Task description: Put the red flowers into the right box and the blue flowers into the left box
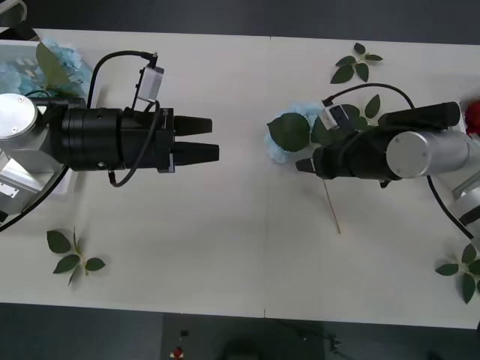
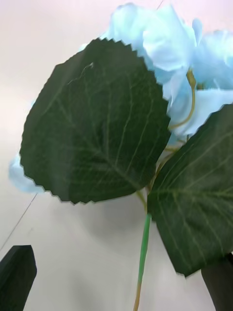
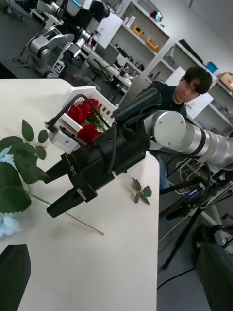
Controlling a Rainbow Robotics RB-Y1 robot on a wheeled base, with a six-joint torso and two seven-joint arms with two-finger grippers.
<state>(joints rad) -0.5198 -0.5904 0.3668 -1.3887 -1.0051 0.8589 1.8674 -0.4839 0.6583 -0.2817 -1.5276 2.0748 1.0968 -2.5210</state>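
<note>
On the table: we saw the white table (image 1: 247,247) with one blue flower (image 1: 289,135) lying near its middle, its stem (image 1: 331,206) running out toward the near edge.
Right gripper: we found the right gripper (image 1: 304,166) low over that flower, at the stem just below the leaves; its jaws stood wide, with the stem (image 2: 143,257) between the fingers (image 2: 17,274) and touching neither.
In the way: we noted two big dark leaves (image 2: 97,126) spread over the bloom (image 2: 165,43), hiding much of it from the right wrist.
Left gripper: we saw the left gripper (image 1: 214,140) held over bare table, well apart from the flower, jaws wide apart and holding nothing.
Left box: we saw the left box (image 1: 22,56) at the table's far left corner with blue flowers (image 1: 64,60) already in it.
Right box: we saw the right box (image 3: 85,95) holding red flowers (image 3: 82,114), beyond the right arm.
Loose bits: we counted leaf sprigs (image 1: 71,259) lying near the left front, another (image 1: 358,64) at the far side, another (image 1: 465,274) at the right edge.
</note>
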